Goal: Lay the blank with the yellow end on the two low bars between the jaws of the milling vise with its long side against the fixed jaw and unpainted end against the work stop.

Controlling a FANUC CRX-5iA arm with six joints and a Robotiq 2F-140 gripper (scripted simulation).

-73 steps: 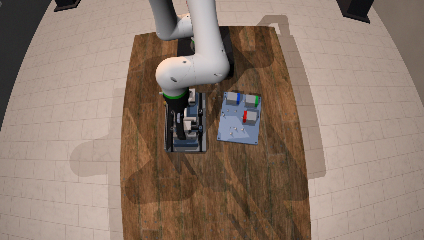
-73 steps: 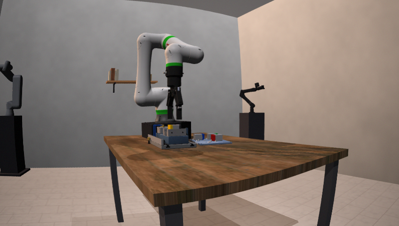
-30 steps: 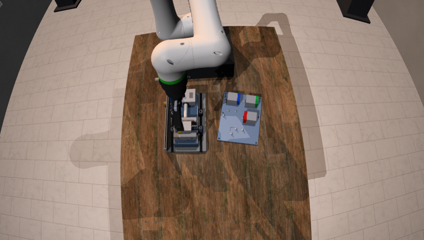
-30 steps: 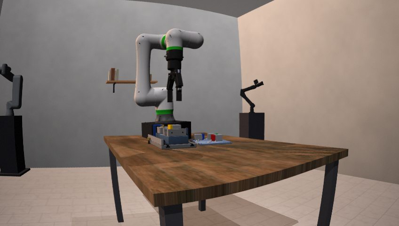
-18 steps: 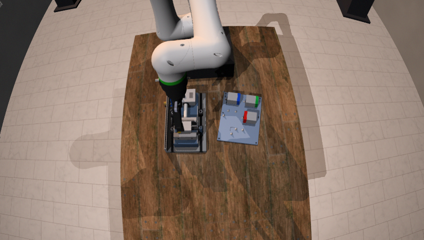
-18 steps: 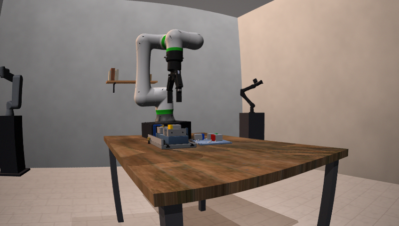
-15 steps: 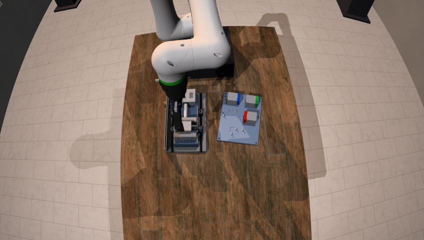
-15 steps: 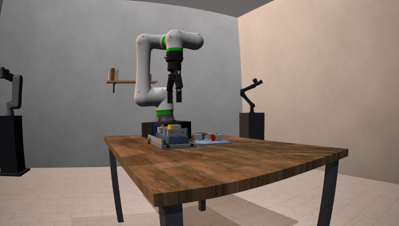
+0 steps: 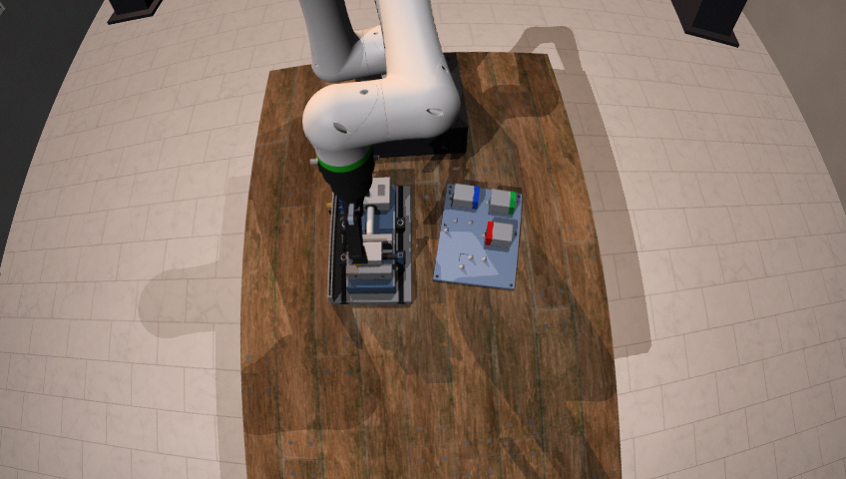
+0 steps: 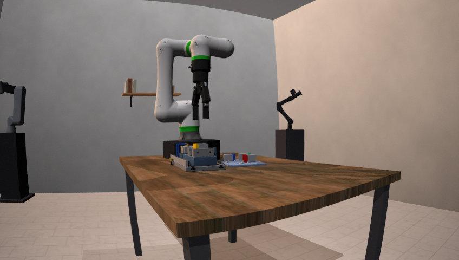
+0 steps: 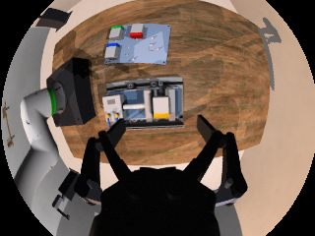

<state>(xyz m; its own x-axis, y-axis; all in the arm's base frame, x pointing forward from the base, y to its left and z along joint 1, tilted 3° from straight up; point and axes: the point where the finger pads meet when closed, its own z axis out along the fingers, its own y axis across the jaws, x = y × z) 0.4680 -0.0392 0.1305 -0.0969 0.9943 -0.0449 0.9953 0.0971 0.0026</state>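
Counter carries the vise and the plate. Top view: the vise is left of centre, the plate to its right. The yellow-ended blank lies in the lower half of the vise, partly covered by the gripper. The blue-ended blank and green-ended blank occupy the upper part of the plate; the red-ended blank lies below them, near the right edge.

Exterior view: the gripper points down at upper centre, well above the vise. The jaws are spread and hold nothing. The yellow end shows above the hose-free end block.

Wrist view: the blank lies beside that end block, right of frame centre within the vise, yellow end toward the bottom. Its unpainted end faces the work stop side. Contact with block, stop and bars cannot be confirmed.

Step in hand, as judged: placement finished, gripper clear. Next move: verify seating. If a gap is found, lower and push the blank home; otherwise keep the jaws away. Careless re-entry could shift the blank.
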